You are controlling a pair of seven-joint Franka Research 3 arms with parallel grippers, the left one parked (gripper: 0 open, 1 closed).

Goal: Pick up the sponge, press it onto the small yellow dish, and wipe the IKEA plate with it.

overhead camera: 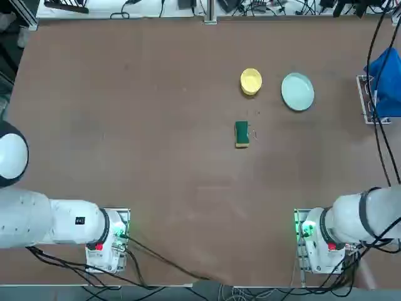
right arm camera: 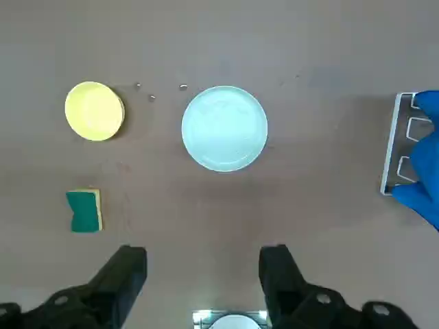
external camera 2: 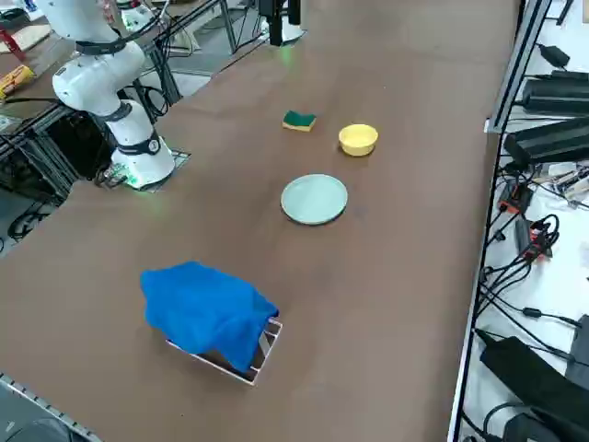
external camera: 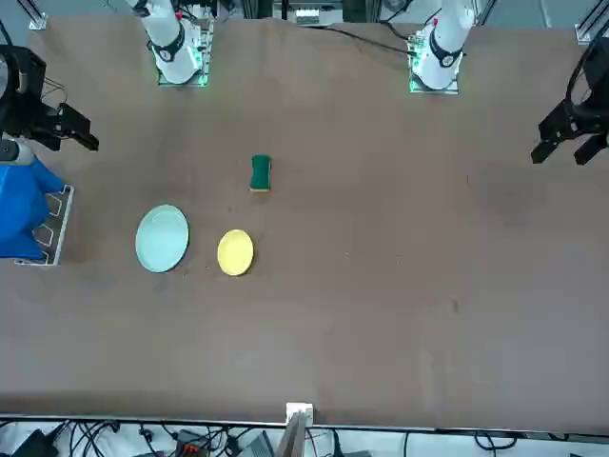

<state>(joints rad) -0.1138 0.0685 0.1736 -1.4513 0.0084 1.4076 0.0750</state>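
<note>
- Right gripper (right arm camera: 203,264) nearest, jaws wide apart, empty, high above counter (right arm camera: 309,205)
- sponge (right arm camera: 85,210) near small yellow dish (right arm camera: 95,110)
- IKEA plate (right arm camera: 224,127) beside dish, apart

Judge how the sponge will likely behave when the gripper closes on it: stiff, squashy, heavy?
The sponge shows a yellow foam layer under a green top, so it probably compresses and weighs little. Lying flat and blocky on the table, it should not roll. The right gripper hangs open above the table.

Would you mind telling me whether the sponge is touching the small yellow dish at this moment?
Apart. The top view shows bare table between the sponge and the small yellow dish; the right wrist view shows the same gap.
</note>
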